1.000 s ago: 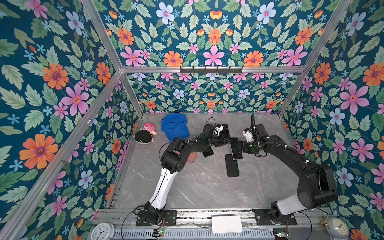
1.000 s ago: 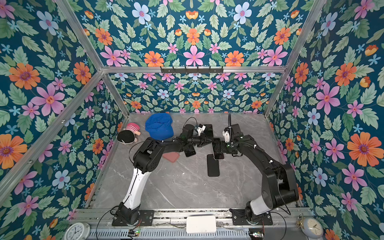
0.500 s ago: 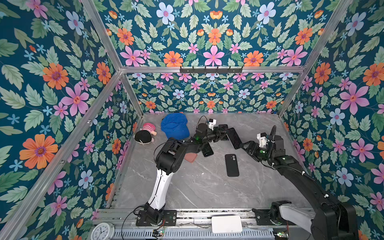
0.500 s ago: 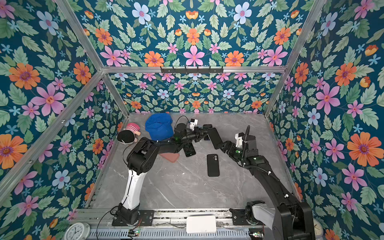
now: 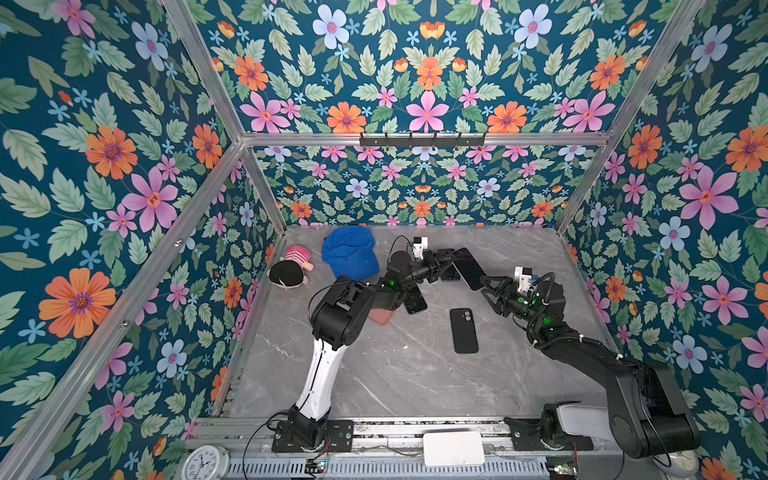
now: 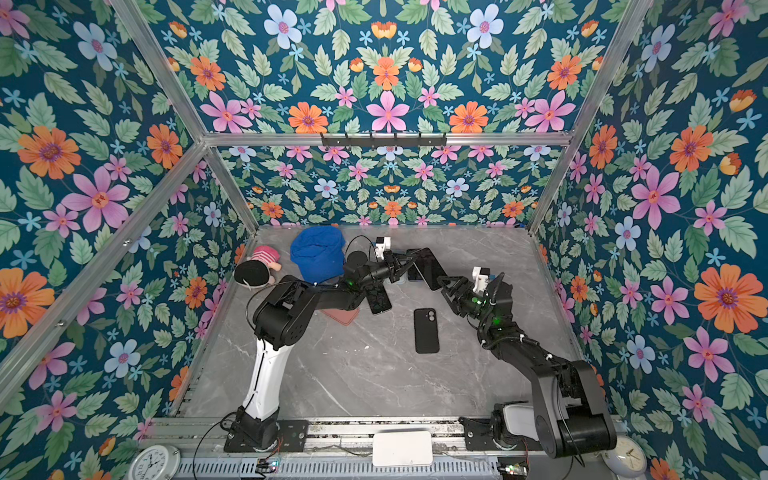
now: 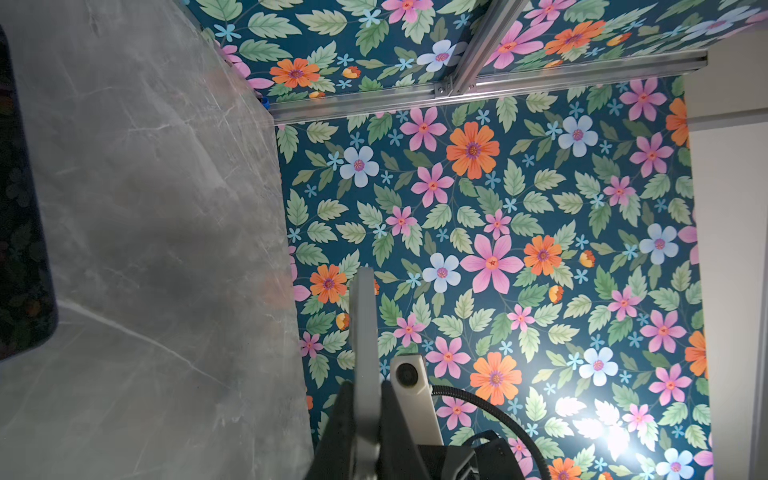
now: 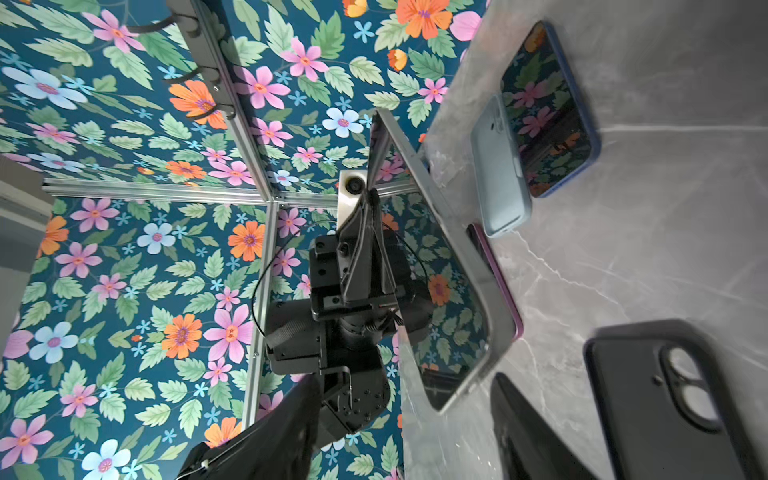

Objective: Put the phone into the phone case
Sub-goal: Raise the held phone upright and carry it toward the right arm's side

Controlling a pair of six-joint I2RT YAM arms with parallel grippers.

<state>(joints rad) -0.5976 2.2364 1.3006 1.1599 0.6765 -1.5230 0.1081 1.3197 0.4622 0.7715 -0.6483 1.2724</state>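
Blue cap [image 5: 349,257] lies beside a plush doll [image 5: 291,268].

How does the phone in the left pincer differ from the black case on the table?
The phone is held tilted above the table by the left pincer; the black case lies flat on it, untouched. The phone's screen is glossy and mirrors the wallpaper, with a silver rim; the black case is matte. Both are similar-sized rounded rectangles.

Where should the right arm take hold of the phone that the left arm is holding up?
Its free lower end, I'd say. The phone is tilted above the table, far end clamped in the left gripper, free end pointing at the right gripper, whose jaws are open. Come straight in from that side and close on its two flat faces.
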